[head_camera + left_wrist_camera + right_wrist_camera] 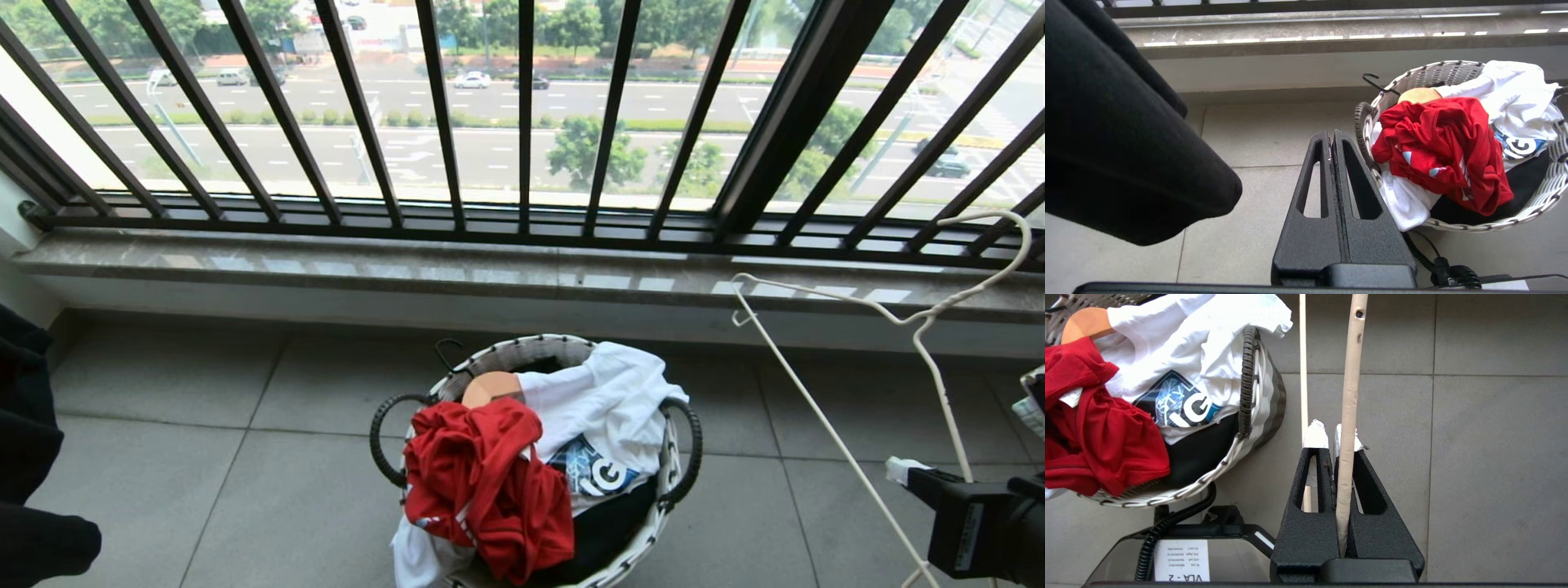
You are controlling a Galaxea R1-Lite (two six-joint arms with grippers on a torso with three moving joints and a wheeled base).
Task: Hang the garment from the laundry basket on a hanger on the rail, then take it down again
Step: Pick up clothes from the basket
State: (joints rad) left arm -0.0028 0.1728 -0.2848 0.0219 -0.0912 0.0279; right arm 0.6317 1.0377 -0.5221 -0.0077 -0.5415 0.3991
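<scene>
Laundry day is barely underway: the red garment point(486, 482) lies crumpled in the laundry basket point(535, 349) on the tiled floor, draped over the basket's near rim, with white printed clothes point(608, 408) heaped just beside it and something black underneath. So the hanging, and the taking down, are all yet to come, and no rail is anywhere in sight.

One bit of groundwork does look done. The right end effector point(1331, 435) has its fingers pinched tight on the cream hanger point(922, 327), gripping one thin arm of it, off to the right of the basket and clear of its rim, the hook curving up toward the barred window.

The left end effector point(1332, 136) hovers just left of the basket, fingers pressed together, holding nothing. I'd say it must open before it can go for the shirt.

Writing? The white shirt's blue print shows big letters, something like "IG", partly folded away. A white sticker on the robot's base reads "VLA - 2"; its smaller lines are too fine to read.
</scene>
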